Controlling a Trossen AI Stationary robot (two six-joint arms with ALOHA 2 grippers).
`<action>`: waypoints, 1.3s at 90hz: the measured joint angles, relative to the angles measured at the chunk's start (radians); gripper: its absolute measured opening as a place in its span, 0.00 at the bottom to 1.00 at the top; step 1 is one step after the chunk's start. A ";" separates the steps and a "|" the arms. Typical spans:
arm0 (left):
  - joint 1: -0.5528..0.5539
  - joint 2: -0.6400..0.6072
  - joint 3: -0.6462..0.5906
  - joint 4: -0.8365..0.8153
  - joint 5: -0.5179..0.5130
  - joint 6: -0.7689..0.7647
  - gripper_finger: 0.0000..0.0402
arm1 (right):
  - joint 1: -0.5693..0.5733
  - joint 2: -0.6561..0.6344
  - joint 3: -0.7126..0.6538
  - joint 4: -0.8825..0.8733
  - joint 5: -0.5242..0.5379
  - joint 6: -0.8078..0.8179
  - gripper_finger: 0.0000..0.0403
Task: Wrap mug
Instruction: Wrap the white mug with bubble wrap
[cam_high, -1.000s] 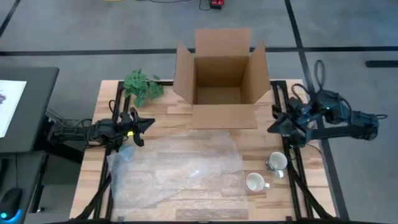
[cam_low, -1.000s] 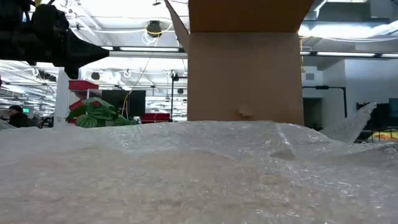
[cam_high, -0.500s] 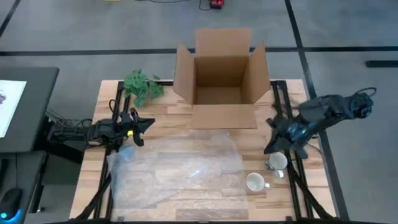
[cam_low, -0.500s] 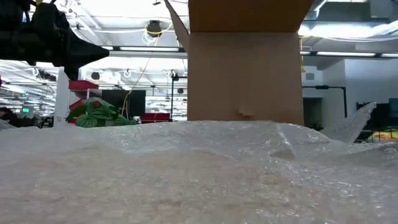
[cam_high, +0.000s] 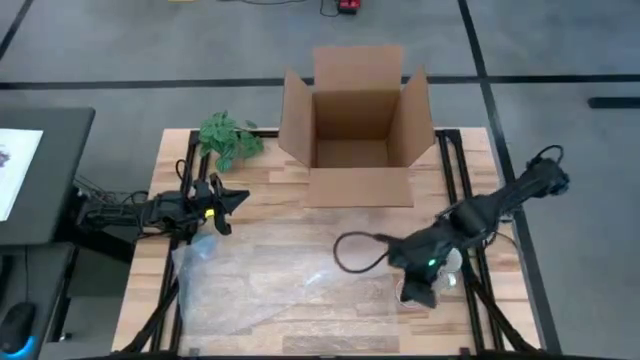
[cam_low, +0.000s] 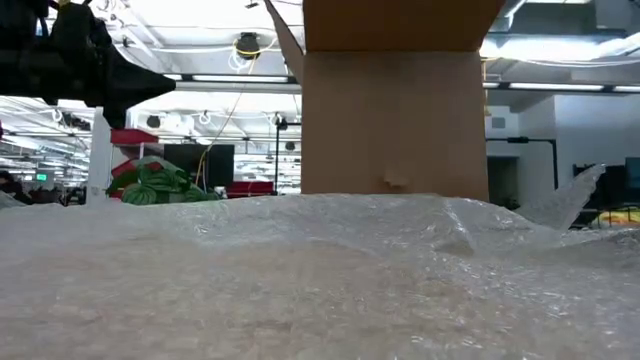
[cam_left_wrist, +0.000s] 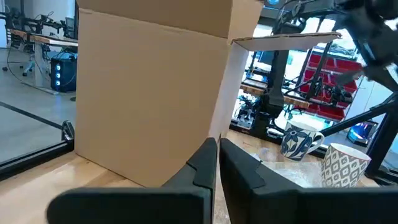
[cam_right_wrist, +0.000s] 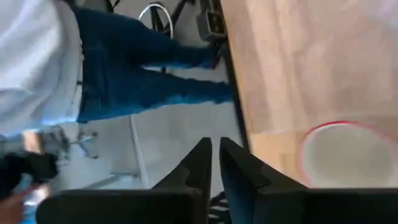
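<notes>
Your right gripper (cam_high: 415, 290) hangs over the white mug (cam_right_wrist: 345, 152) at about 5 o'clock on the table (cam_high: 270, 190), right at the edge of the bubble wrap (cam_high: 285, 275). Its fingers are pressed together with nothing between them, so you need to spread them before you can grab the mug. A second mug with a blue pattern (cam_left_wrist: 298, 139) stands just beside it, so aim with care or you may bump it. The wrap lies flat in the middle, probably so a mug can be set on it and rolled up. The open box (cam_high: 355, 125) waits at 12 o'clock, likely for the wrapped mug. Your left gripper (cam_high: 222, 205) waits at 9 o'clock, fingers together and empty, near the green plant (cam_high: 228, 137).
</notes>
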 joint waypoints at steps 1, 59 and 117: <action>0.000 0.000 0.000 0.000 0.000 0.000 0.00 | 0.000 0.008 0.000 0.001 -0.002 0.015 0.06; 0.000 0.000 0.000 -0.001 0.000 -0.018 0.00 | -0.030 0.140 0.113 -0.332 1.055 0.225 0.00; 0.000 0.000 0.000 -0.009 0.000 -0.068 0.00 | -0.357 0.136 0.385 -0.284 1.176 -0.288 0.00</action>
